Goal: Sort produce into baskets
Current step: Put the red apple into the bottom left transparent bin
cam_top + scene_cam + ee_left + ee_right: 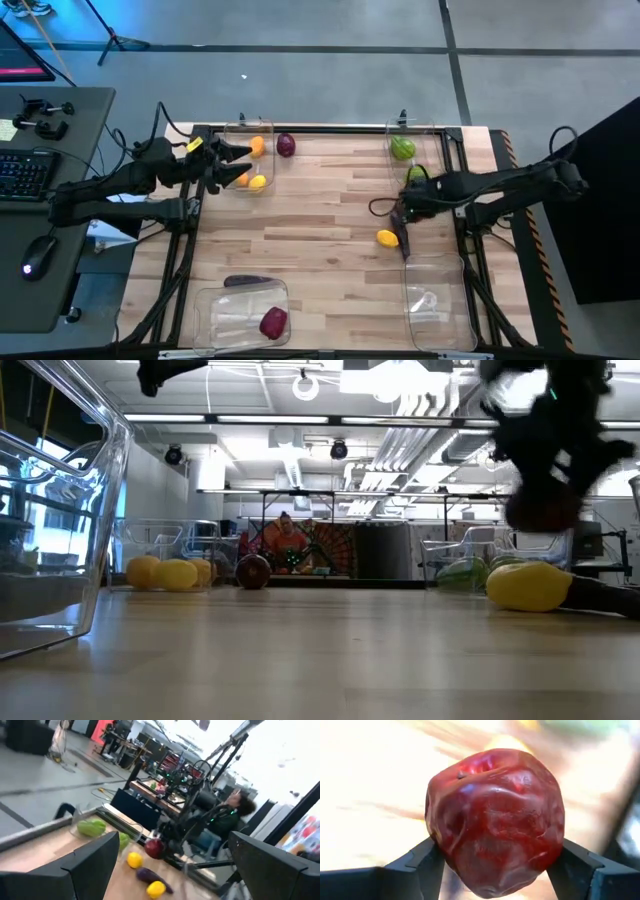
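Right end effector is clamped on a dark red apple, one finger on each side of it, above the right half of the bench. In the high view it sits between the far-right basket and the near-right basket, which looks to hold no produce. Just beside it on the bench lie a yellow lemon and a long dark purple piece, the two close together.

Left end effector has its fingers spread wide, nothing between them, hovering over the far-left basket. That basket holds orange and yellow round pieces. A dark red round piece sits on the bench just outside that basket's right wall.

Far-right basket holds green pieces.

Near-left basket holds another dark red piece; a long purple piece lies at its far edge, can't tell whether inside or just outside.

Low view: the lemon is on the bench directly under the right arm. A person is visible in the room behind.
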